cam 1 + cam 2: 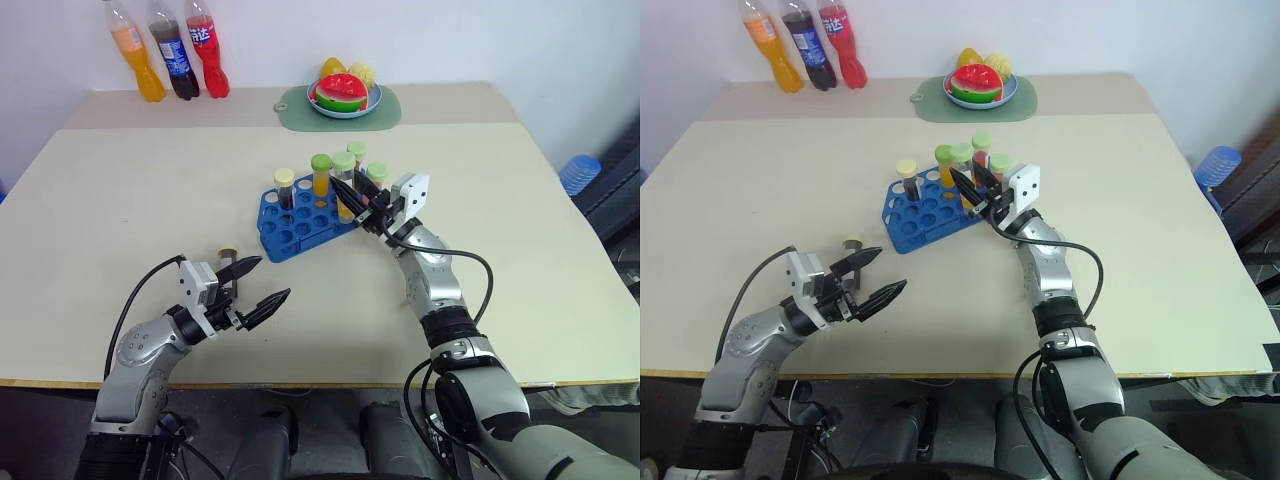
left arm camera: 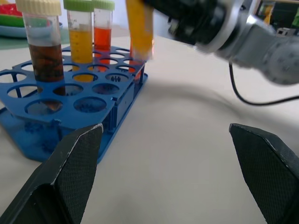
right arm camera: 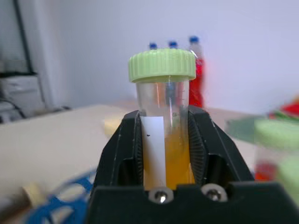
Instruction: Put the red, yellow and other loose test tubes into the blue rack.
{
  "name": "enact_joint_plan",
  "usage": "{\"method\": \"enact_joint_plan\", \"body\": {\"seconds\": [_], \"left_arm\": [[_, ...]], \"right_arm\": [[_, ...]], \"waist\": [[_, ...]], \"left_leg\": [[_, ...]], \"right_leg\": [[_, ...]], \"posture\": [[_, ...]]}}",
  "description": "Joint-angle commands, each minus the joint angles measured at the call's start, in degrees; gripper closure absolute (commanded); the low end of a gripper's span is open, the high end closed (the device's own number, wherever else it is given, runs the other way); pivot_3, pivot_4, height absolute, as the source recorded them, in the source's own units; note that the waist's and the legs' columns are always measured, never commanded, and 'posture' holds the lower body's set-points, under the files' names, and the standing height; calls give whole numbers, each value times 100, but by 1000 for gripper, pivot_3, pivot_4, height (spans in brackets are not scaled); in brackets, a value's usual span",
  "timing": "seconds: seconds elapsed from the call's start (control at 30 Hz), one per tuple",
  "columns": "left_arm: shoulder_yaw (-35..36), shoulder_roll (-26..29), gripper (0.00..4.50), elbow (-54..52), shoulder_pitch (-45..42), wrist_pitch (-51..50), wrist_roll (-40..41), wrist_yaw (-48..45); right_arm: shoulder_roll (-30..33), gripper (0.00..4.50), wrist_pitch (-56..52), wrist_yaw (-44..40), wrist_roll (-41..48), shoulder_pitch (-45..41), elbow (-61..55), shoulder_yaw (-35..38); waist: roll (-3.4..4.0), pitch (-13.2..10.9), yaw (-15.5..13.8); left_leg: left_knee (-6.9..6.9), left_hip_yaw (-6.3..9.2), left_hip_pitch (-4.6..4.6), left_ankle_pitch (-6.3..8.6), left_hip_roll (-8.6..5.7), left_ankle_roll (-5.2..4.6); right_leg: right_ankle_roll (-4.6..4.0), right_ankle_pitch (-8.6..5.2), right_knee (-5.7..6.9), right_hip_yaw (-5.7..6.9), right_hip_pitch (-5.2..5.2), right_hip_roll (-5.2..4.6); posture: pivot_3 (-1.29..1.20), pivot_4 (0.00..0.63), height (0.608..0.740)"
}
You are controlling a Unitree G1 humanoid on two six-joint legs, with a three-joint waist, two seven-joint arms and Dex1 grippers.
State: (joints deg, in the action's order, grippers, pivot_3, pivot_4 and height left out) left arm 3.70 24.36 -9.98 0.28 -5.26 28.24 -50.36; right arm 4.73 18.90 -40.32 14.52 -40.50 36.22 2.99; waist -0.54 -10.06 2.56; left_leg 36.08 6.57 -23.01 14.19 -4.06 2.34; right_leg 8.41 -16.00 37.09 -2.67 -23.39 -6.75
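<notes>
While the left end effector (image 1: 255, 283) gapes, the right end effector (image 3: 163, 144) grips a blank-labelled yellow tube (image 3: 163, 107).

Lab-like room: beige table (image 1: 120, 200), plain white wall (image 1: 450, 40).

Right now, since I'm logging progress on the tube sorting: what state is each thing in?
Left gripper: open, empty.
Right gripper: shut on the yellow tube.
Yellow tube: capped, held over the rack.
Dark tube: capped, standing in the rack.
Loose tube: on the table, outside the rack.
Rack: partly filled, some holes free.
Soda bottles: upright, capped.
</notes>
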Motion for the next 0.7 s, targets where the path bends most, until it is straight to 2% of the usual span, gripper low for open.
{"method": "enact_joint_plan", "body": {"seconds": [0.03, 0.27, 0.57, 0.63, 0.7], "left_arm": [[114, 12, 0, -330, 48, -46, 126, 96], [95, -35, 0, -505, 263, -70, 109, 228], [253, 62, 0, -533, 387, -11, 97, 280], [263, 53, 0, -533, 404, 3, 88, 292], [264, 38, 0, -557, 424, 2, 81, 305]], "right_arm": [[-157, 3686, 602, 109, -98, -354, 512, 55], [-367, 3686, 1145, 433, -306, -801, 1692, 107], [-417, 3686, 1548, 609, -551, -956, 2358, 85], [-380, 3686, 1555, 234, -405, -886, 2362, 139], [-326, 2624, 1657, 58, -386, -834, 2267, 136]], "waist": [[0, 0, 16], [1, 1, 18], [2, 1, 25], [2, 1, 22], [2, 1, 18]], "left_leg": [[0, 0, 0, -1, 0, 1], [-2, -1, 12, -2, 3, 3], [-5, -2, 18, -2, 2, 3], [-6, -1, 19, -2, 3, 3], [-5, -2, 20, -2, 2, 3]], "right_leg": [[0, 0, 1, 0, 0, 1], [-1, 0, 7, -3, 5, 6], [-2, 0, 8, -4, 8, 6], [-2, 0, 8, -4, 9, 6], [-2, 0, 7, -4, 12, 6]], "posture": [[0, 150, 740], [0, 150, 740], [0, 150, 740], [0, 150, 740], [0, 150, 740]]}}
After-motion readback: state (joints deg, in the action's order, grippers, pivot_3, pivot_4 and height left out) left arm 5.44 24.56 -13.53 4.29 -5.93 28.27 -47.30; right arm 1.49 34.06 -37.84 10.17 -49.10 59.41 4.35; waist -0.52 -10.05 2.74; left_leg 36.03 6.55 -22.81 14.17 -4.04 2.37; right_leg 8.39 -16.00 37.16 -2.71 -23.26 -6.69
